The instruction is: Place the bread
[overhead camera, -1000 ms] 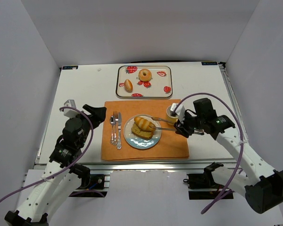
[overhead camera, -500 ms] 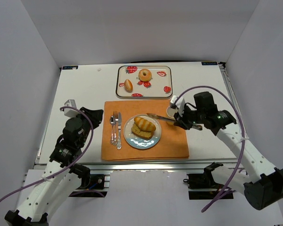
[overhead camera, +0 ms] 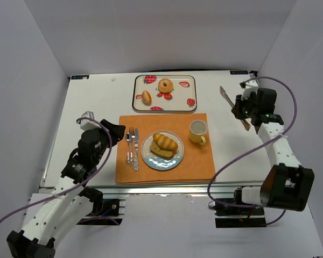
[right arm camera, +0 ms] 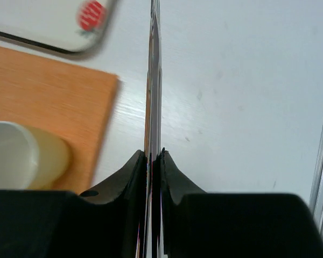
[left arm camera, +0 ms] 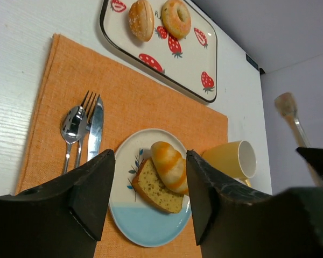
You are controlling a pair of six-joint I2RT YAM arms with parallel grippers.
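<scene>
bread roll (overhead camera: pixel 165 141) lies on the plate (overhead camera: pixel 160 163); right gripper (overhead camera: pixel 241 108), clamped on tongs (overhead camera: pixel 226 97), has swung away to open table (overhead camera: pixel 231 148) far right; left gripper (overhead camera: pixel 114 129) gapes left of the placemat (overhead camera: pixel 125 171).

Orange placemat (overhead camera: pixel 199 164) flat on white table (overhead camera: pixel 97 102). On its left part, spoon (overhead camera: pixel 128 144), fork (overhead camera: pixel 131 141) and knife (overhead camera: pixel 135 153) side by side. On its right part, yellow mug (overhead camera: pixel 197 130), upright, handle toward the near edge.
</scene>
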